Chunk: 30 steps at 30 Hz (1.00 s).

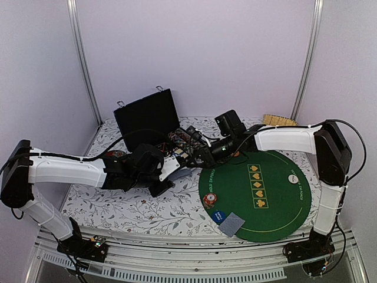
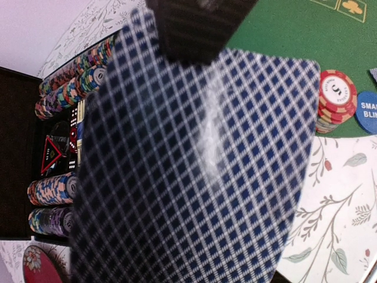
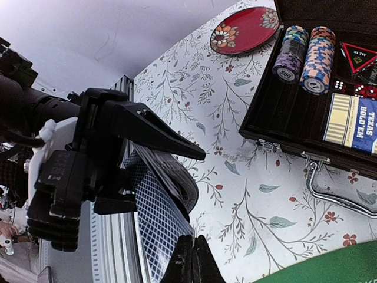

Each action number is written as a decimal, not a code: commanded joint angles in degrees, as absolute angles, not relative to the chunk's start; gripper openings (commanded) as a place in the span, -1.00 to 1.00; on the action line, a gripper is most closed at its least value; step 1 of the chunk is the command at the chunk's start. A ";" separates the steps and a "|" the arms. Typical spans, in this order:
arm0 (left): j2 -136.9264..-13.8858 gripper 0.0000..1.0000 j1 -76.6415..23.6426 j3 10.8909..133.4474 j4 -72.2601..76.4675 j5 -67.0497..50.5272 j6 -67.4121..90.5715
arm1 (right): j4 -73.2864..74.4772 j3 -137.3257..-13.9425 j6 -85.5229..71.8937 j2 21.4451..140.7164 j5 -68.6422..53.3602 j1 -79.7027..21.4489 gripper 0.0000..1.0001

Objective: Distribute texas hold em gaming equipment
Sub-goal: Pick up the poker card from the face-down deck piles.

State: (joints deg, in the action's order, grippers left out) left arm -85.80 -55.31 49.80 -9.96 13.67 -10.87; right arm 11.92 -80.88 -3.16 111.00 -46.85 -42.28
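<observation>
Blue-latticed card against left pincer, its edge seemingly pinched by right pincer

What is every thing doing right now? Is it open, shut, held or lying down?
case, open, lid up.
chips, lying in rows inside the case.
deck, gripped by the left fingers.
card, back showing, pinched by the right fingers.
chip stack, standing on the green mat.
blue button, flat beside the chip stack.
cards on the mat, back up.
dish, flat beside the case.
</observation>
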 commanded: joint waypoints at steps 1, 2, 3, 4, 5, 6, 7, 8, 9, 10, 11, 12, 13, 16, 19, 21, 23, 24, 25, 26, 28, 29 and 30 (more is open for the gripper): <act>-85.65 -0.02 -55.02 50.41 -9.17 13.11 -10.79 | 14.52 -79.83 -1.20 106.23 -45.26 -41.17 -0.95; -85.61 -0.03 -55.00 50.38 -9.18 13.10 -10.79 | 14.77 -79.74 -1.09 105.78 -45.19 -41.03 -0.95; -85.63 -0.02 -54.99 50.36 -9.15 13.11 -10.79 | 14.94 -79.59 -0.78 105.28 -45.30 -40.80 -0.95; -85.61 -0.02 -55.02 50.36 -9.15 13.16 -10.80 | 15.08 -79.40 -0.65 104.74 -45.49 -40.61 -0.95; -85.58 -0.02 -55.02 50.36 -9.22 13.08 -10.81 | 15.11 -79.25 -0.69 104.35 -45.75 -40.50 -0.95; -85.57 -0.02 -55.01 50.36 -9.15 13.04 -10.73 | 15.12 -79.15 -0.62 103.99 -46.12 -40.37 -0.95; -85.57 -0.02 -55.00 50.38 -9.14 13.02 -10.72 | 15.12 -79.18 -0.66 103.75 -46.45 -40.47 -0.95; -85.59 -0.02 -55.01 50.36 -9.07 13.01 -10.72 | 14.92 -79.30 -0.63 103.82 -46.83 -40.43 -0.95; -85.61 -0.02 -54.99 50.36 -9.03 12.95 -10.69 | 14.71 -79.50 -0.62 104.09 -47.18 -40.43 -0.95; -85.61 -0.02 -55.03 50.36 -8.98 12.92 -10.70 | 14.42 -79.72 -0.82 104.57 -47.49 -40.47 -0.95; -85.65 -0.03 -54.95 50.43 -8.89 12.92 -10.70 | 14.34 -80.03 -1.15 105.15 -47.76 -40.47 -0.95; -85.61 -0.03 -54.93 50.45 -8.80 12.87 -10.69 | 14.51 -80.46 -1.34 105.79 -48.11 -40.46 -0.95; -85.61 -0.02 -54.96 50.45 -8.85 12.84 -10.67 | 15.22 -80.91 -1.46 106.19 -48.38 -40.42 -0.95; -85.53 -0.03 -55.01 50.32 -8.95 12.71 -10.50 | 16.69 -81.30 -0.67 105.37 -47.13 -40.30 -0.95; -85.34 -0.03 -54.93 49.94 -8.79 12.58 -10.50 | 17.59 -80.77 -0.62 102.73 -47.93 -38.98 -0.95; -85.34 -0.03 -54.93 49.97 -8.71 12.61 -10.54 | 18.64 -80.16 -0.31 100.76 -48.01 -37.96 -0.95; -85.34 -0.03 -54.93 50.09 -8.65 12.79 -10.52 | 20.99 -79.77 1.57 98.44 -46.67 -36.88 -0.95; -85.34 -0.03 -54.93 50.14 -8.65 12.79 -10.50 | 22.38 -79.60 2.22 97.26 -45.91 -36.20 -0.96; -85.26 -0.03 -54.93 50.11 -8.69 12.75 -10.49 | 23.62 -79.30 2.63 96.01 -45.53 -35.43 -0.96; -85.23 -0.03 -54.93 50.10 -8.65 12.68 -10.54 | 24.90 -78.95 2.83 94.65 -45.45 -34.43 -0.95; -85.06 -0.02 -54.93 50.01 -8.77 12.79 -10.54 | 27.24 -78.24 3.23 91.70 -45.41 -32.28 -0.95; -85.02 -0.02 -54.93 49.93 -8.82 12.89 -10.51 | 28.86 -78.03 3.52 90.39 -45.61 -31.73 -0.95; -84.93 -0.03 -54.93 49.92 -8.89 13.02 -10.52 | 31.30 -78.02 4.05 89.29 -45.42 -31.52 -0.95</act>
